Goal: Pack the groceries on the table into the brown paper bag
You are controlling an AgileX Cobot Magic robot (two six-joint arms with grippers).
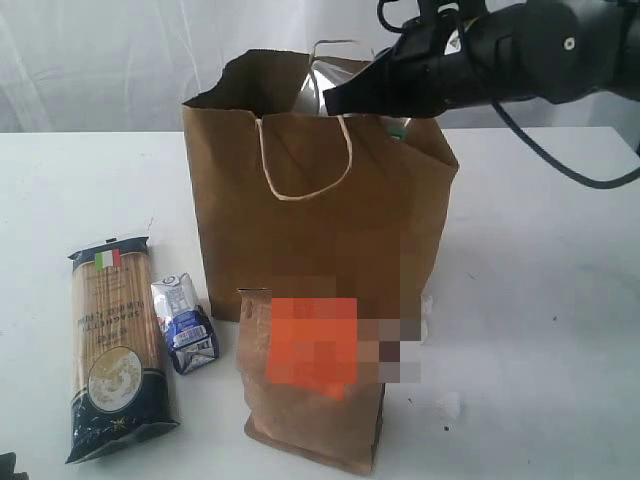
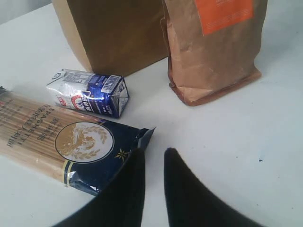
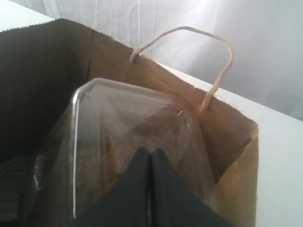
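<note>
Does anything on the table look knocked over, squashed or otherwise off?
The small blue-white carton lies on its side between the spaghetti packet and the brown paper bag, and it looks dented. The bag's rim is uneven, higher at one back corner. The brown pouch stands upright.

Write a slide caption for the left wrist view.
Left pincer hovers open over the white table beside a blue spaghetti packet, small blue-white carton and orange-labelled brown pouch.

Just ahead of the black left tool (image 2: 155, 152), the spaghetti packet (image 2: 71, 146) is dark blue with a gold medallion. Beyond it are a blue-and-white carton (image 2: 90, 92), a brown pouch (image 2: 213, 61) with an orange label (image 2: 222, 14), and a kraft-brown bag (image 2: 113, 33), all on the white table (image 2: 246, 142).
</note>
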